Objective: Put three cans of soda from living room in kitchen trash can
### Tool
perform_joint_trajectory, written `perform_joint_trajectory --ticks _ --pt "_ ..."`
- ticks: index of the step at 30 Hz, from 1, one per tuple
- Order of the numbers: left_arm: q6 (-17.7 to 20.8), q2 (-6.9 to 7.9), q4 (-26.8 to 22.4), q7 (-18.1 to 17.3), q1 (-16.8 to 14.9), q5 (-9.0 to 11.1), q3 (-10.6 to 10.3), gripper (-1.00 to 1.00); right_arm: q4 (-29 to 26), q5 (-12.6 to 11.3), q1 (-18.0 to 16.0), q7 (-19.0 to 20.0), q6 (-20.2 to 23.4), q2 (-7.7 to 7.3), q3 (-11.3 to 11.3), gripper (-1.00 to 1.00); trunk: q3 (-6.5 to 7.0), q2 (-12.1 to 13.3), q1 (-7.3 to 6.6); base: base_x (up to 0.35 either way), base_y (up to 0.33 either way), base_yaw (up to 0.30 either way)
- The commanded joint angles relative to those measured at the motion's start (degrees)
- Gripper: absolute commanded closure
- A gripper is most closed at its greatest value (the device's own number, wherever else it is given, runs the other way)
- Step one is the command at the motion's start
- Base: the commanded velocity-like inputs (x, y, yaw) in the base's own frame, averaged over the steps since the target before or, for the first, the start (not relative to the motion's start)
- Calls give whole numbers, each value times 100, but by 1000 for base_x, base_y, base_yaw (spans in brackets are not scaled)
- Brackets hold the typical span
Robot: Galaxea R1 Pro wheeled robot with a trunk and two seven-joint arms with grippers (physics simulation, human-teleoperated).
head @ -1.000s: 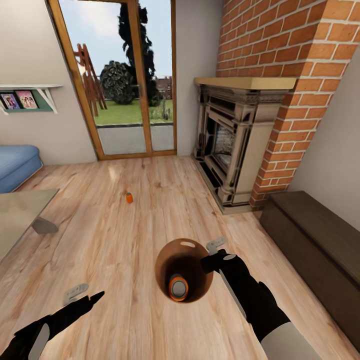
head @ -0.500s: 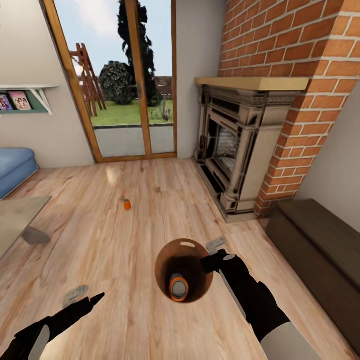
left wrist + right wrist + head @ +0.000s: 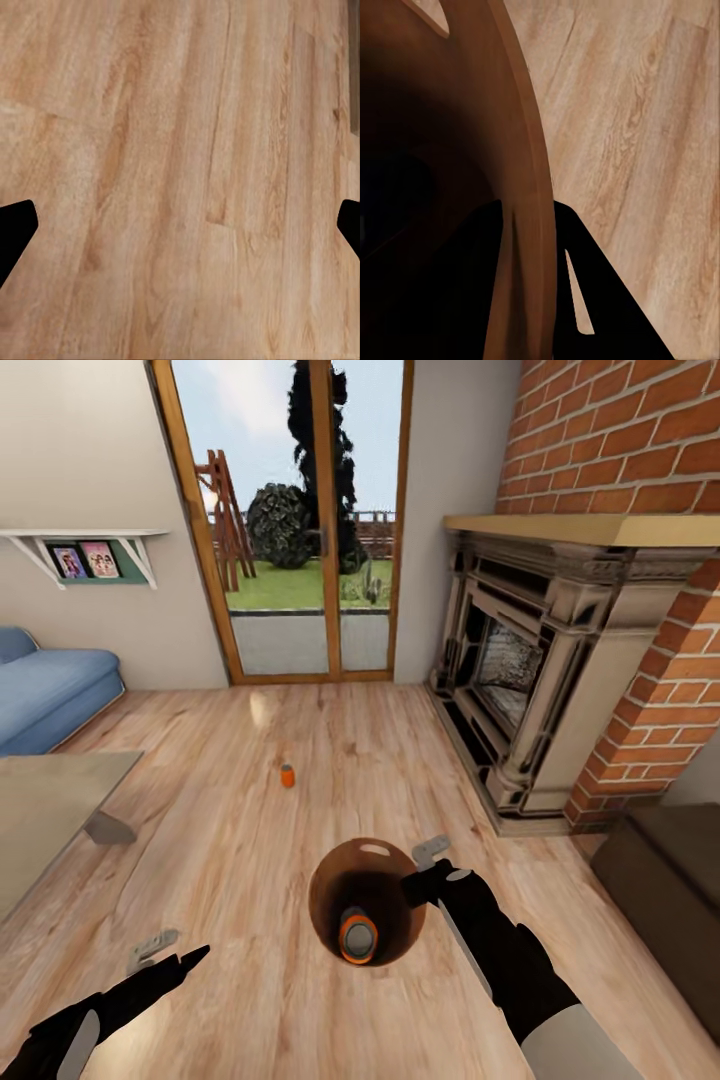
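I see the tash can from above, coppery-brown inside, held just over the living room's wood floor. My right gripper is shut on its rim, one finger inside and one outside; in the right wrist view the bin wall runs between the fingers. One orange can of soda lies at the bin's bottom, grey top up. Another can of soda stands on the floor farther ahead, toward the glass doors. My left gripper hangs open over bare planks at the lower left.
The glass coffee table and blue sofa are on the left. A brick fireplace and a dark low bench line the right. Wood-framed glass doors stand ahead, with open floor in between.
The whole view has swung to the left, so doors, fireplace and the floor can sit further right in the picture. Both arms and the held bin keep their places.
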Motion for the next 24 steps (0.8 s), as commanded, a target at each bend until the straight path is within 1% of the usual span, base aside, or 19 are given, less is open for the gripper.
perform_joint_trajectory --ticks 1,7,24 --pt "0 0 0 0 0 0 0 -100 -4 -42 -3 19 1 1 -2 100 1 0 0 346 30 118" --pt "0 0 0 0 0 0 0 -100 -4 -42 -4 19 1 1 -2 100 1 0 0 346 11 42" --pt "0 0 0 -6 0 0 0 -100 -4 -42 -4 19 1 1 -2 100 1 0 0 346 0 2"
